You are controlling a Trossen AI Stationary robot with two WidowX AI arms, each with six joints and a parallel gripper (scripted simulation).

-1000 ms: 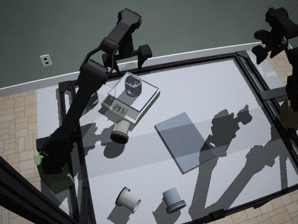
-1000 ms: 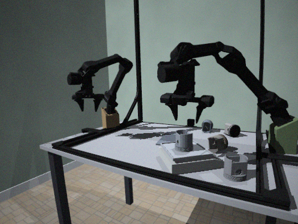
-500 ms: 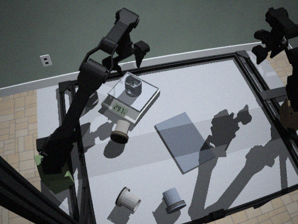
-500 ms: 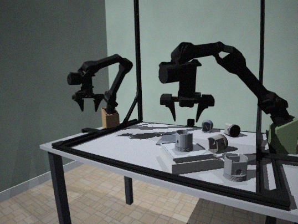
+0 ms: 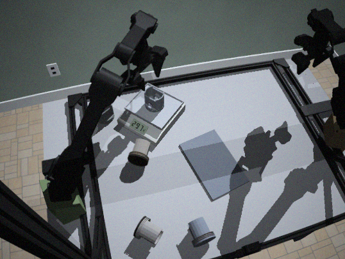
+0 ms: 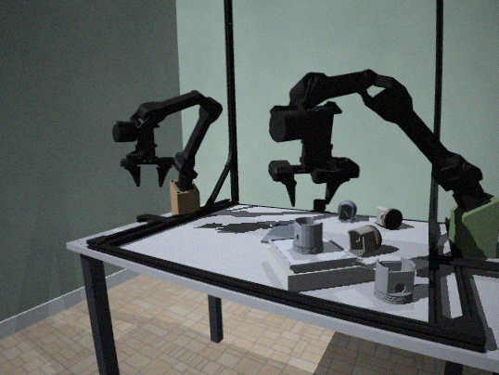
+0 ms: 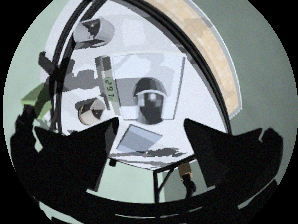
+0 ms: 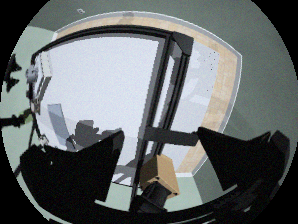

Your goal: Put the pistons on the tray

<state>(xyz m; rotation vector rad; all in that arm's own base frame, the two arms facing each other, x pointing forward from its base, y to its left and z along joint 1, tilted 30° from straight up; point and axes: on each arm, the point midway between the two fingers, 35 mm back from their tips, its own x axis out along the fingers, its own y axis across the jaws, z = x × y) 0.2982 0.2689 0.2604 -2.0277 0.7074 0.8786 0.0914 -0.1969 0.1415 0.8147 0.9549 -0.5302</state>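
You're mid-weighing: one piston (image 5: 154, 100) (image 6: 308, 236) (image 7: 150, 106) stands on the scale (image 5: 167, 127) (image 6: 325, 278) (image 7: 175, 95), which shows about 297. Your left claw (image 5: 151, 80) (image 6: 310, 205) (image 7: 152, 121) hangs above, fingers apart, empty. Next, probably note that weight, then grip and lift it off.

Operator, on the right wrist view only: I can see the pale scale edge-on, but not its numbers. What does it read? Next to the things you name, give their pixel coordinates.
Observer: The grey-green display (image 5: 139, 125) (image 7: 108, 86) appears to read 297.

Operator: Thanks. Is any piston on the bench on the scale's far side, where I can't see?

Observer: Yes, a grey metal piston (image 5: 107, 116) (image 6: 394, 283) (image 7: 93, 32) stands upright on the bench, off the pale scale (image 5: 170, 116) (image 6: 325, 280) (image 7: 172, 75) (image 8: 47, 75).
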